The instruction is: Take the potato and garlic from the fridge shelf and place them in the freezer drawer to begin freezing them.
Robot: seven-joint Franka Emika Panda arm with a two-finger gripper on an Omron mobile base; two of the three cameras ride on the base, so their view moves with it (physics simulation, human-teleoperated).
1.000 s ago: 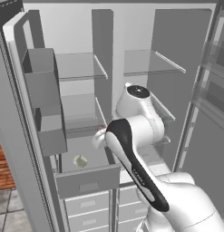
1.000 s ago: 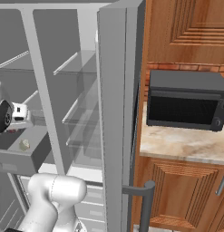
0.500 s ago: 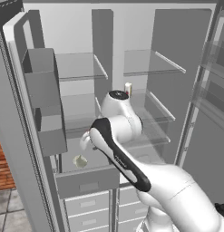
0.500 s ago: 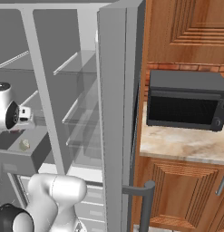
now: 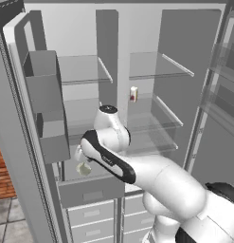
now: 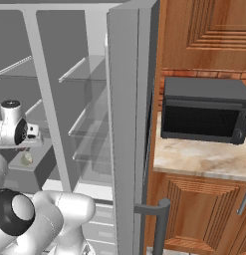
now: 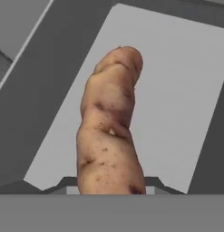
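Swung further left and down since a second ago, elbow now low across the fridge front, carrying the potato [image 7: 111,124] over the freezer drawer [image 5: 90,192]. Clamped on the potato between the tips, which fills the hand view from 6 toward 12 o'clock, pale drawer floor behind it. Garlic [image 5: 83,169] already lying in the open drawer, at 9 o'clock of the arm's elbow in the left base view; also glimpsed at [image 6: 27,159]. White carton [image 5: 133,94] untouched on the shelf. Judged more than half done: garlic delivered, potato lifted off the shelf. Left: lower, release, withdraw.
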